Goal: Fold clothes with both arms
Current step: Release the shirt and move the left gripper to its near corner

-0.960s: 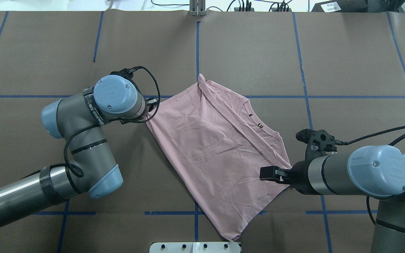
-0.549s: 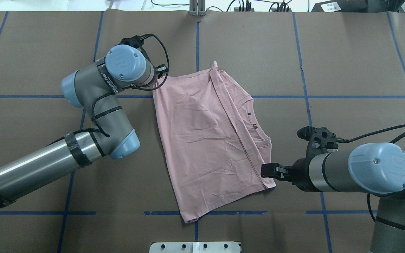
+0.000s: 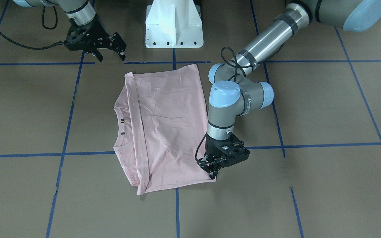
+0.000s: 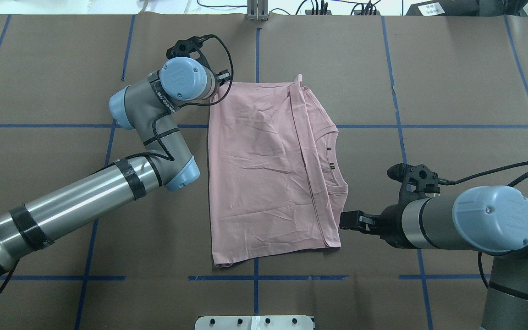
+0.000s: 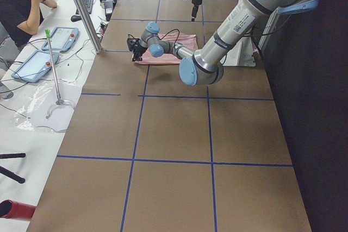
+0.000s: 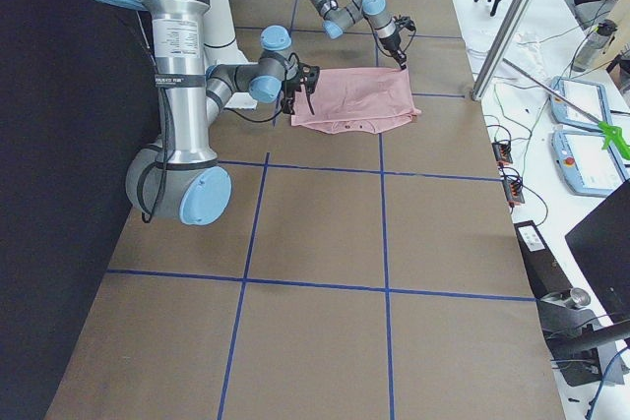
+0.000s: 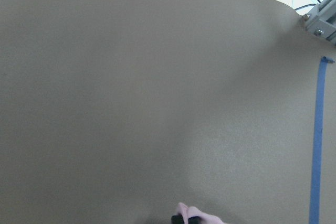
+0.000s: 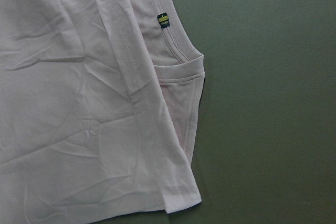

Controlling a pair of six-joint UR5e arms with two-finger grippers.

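The brown table is marked into a grid by blue tape lines. A pale pink T-shirt lies flat around its middle, partly folded over itself, neckline toward the right end. A white pedestal base stands at the robot-side edge.

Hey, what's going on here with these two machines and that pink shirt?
Two robot arms are folding a pink T-shirt on a brown table. The shirt lies flat, folded over itself, with its collar showing along one edge. The left gripper pinches one corner of the shirt, low at the table. The right gripper is open and holds nothing; it hovers near the diagonally opposite corner without touching the cloth.
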